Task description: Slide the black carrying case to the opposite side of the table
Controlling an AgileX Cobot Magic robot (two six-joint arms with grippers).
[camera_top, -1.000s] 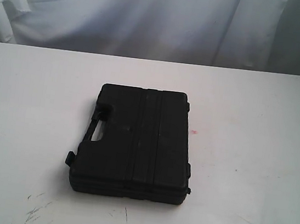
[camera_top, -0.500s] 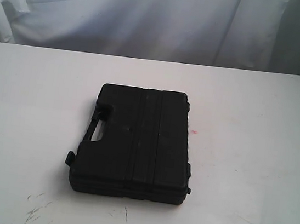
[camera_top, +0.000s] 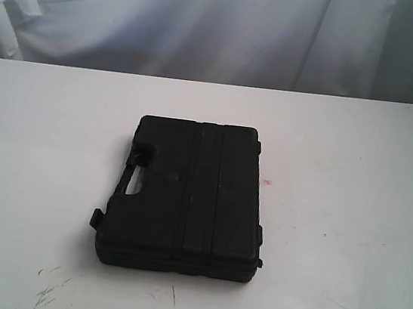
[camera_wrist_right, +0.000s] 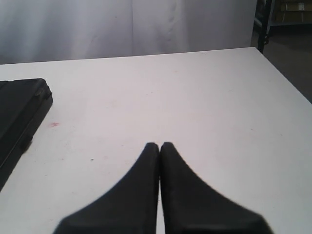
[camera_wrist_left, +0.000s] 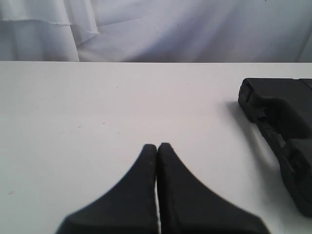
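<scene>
The black case [camera_top: 185, 197] lies flat and closed on the white table [camera_top: 356, 174], a little left of the middle, with its handle cut-out on its left edge. Neither arm shows in the exterior view. In the left wrist view my left gripper [camera_wrist_left: 157, 145] is shut on nothing over bare table, and the case's handle edge [camera_wrist_left: 280, 131] lies well apart from it. My right gripper [camera_wrist_right: 160, 144] is likewise shut and empty, with a corner of the case [camera_wrist_right: 19, 109] off to one side.
A white cloth backdrop [camera_top: 208, 25] hangs behind the table's far edge. A tiny red spot [camera_top: 267, 182] marks the tabletop just right of the case, and dark scratches [camera_top: 48, 286] lie near the front. Past the table edge stands a dark frame [camera_wrist_right: 265, 19].
</scene>
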